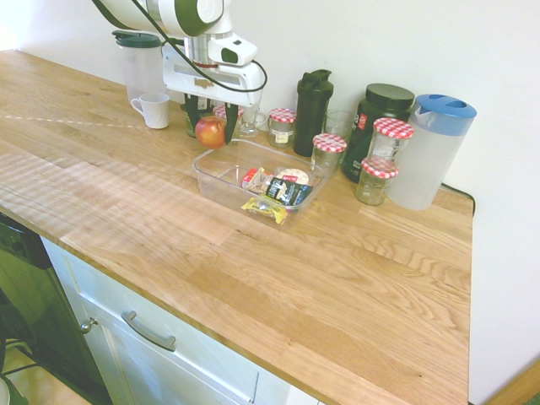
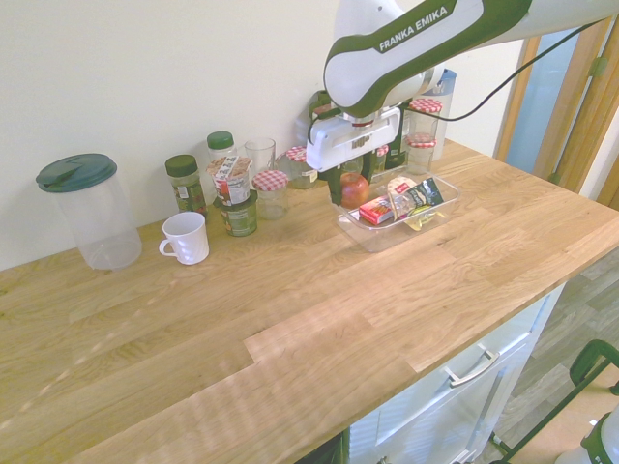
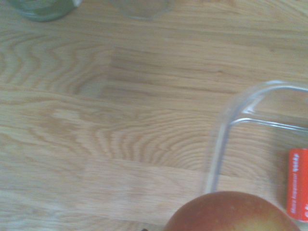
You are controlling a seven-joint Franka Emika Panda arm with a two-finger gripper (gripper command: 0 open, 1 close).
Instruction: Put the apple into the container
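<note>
First exterior view: the end effector (image 1: 210, 126) grips the apple (image 1: 210, 132) above the far corner of the container (image 1: 221, 180). Second exterior view: "FRANKA EMIKA" marks the arm bending down over the surface (image 2: 290, 319). Wrist view: apple beside the container's rim.

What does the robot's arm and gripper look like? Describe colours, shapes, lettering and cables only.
The arm is glossy white with rounded segments and dark bands at the joints; "FRANKA EMIKA" is printed in white on a dark band of it. A thin black cable loops beside the boxy white gripper, which ends in two dark fingers.
</note>
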